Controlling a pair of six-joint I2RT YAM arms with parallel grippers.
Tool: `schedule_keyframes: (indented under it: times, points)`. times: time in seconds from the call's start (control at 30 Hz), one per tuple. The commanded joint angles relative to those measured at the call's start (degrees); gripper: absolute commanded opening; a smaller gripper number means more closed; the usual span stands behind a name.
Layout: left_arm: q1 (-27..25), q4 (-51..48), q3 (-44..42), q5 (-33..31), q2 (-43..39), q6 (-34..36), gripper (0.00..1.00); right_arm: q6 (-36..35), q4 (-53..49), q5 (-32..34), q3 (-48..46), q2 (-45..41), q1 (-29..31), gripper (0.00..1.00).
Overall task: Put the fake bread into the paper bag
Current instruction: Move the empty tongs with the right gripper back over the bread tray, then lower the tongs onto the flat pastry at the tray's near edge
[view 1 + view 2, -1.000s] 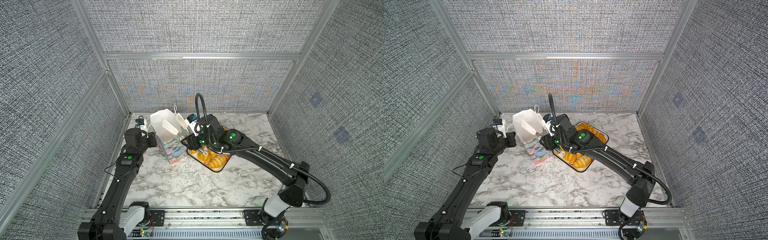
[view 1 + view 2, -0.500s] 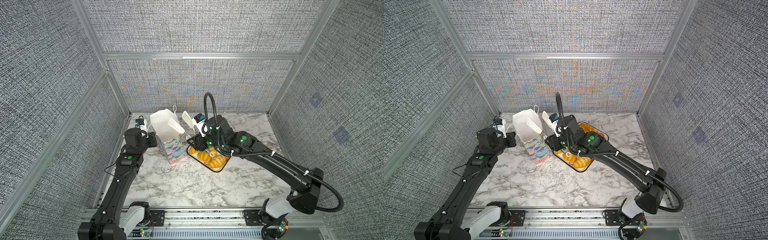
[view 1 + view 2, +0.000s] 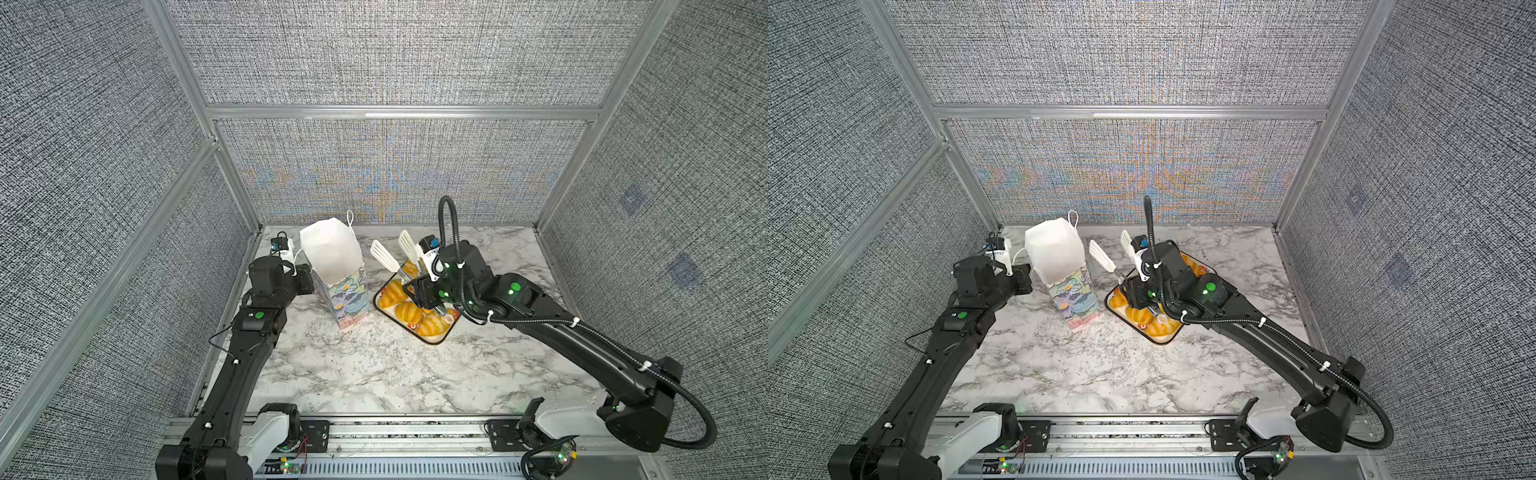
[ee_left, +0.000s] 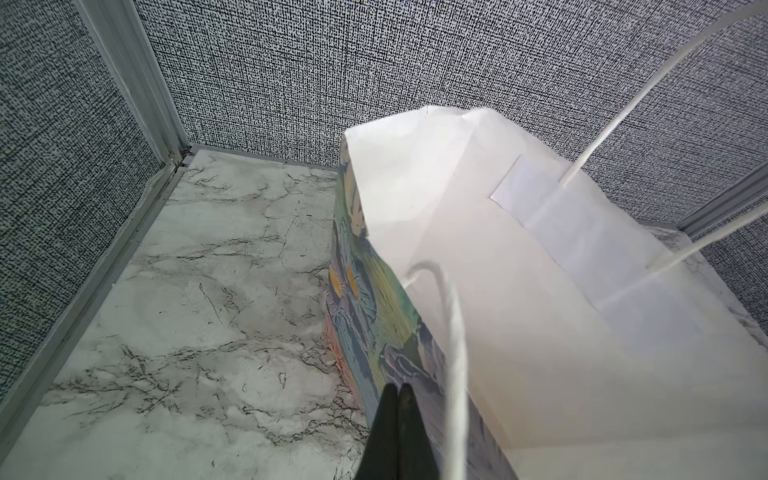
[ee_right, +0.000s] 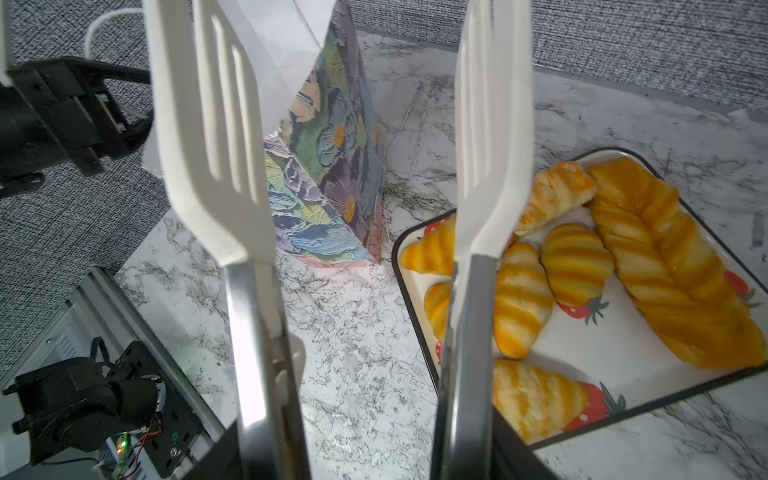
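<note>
The paper bag [image 3: 332, 257] [image 3: 1054, 257] stands open on the marble, white inside, floral print outside [image 5: 328, 166]. My left gripper [image 3: 305, 277] [image 4: 397, 395] is shut, its tips against the bag's printed outer wall near the rim, with a white cord handle [image 4: 455, 353] beside them. I see nothing between the fingers. Several golden pieces of fake bread [image 3: 405, 309] [image 5: 577, 262] lie on the tray. My right gripper [image 3: 419, 286] [image 5: 370, 457] stands wide open, holding white slotted tongs [image 3: 384, 255] [image 5: 212, 145], whose spread blades are empty, between bag and tray.
The strawberry-print tray [image 3: 436, 340] [image 5: 602, 345] with a black rim sits right of the bag. Grey fabric walls close in the back and both sides. A metal rail [image 3: 374, 428] runs along the front edge.
The right arm has carried the empty tongs from over the bag's mouth to the right, toward the tray. The left arm and the bag have stayed still.
</note>
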Motion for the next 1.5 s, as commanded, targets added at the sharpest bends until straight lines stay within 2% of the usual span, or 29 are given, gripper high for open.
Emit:
schedule_keyframes:
  times: [0.0, 0.3, 0.8, 1.47]
  points:
    - [0.05, 0.55, 0.97, -0.68, 0.27, 0.54, 0.00, 3.47, -1.78, 1.07, -1.53, -1.83, -1.39, 0.60]
    - [0.06, 0.52, 0.81, -0.41, 0.59, 0.49, 0.00, 8.12, -8.80, 1.65, -5.12, -2.36, -4.52, 0.60]
    - [0.02, 0.63, 0.73, -0.41, 0.90, 0.20, 0.00, 8.92, -19.89, 1.17, -10.75, -2.21, -5.48, 0.60]
    - [0.10, 0.68, 0.64, -0.04, 1.62, 0.04, 0.00, 9.76, -22.90, 0.10, -16.35, 0.16, -5.78, 0.60]
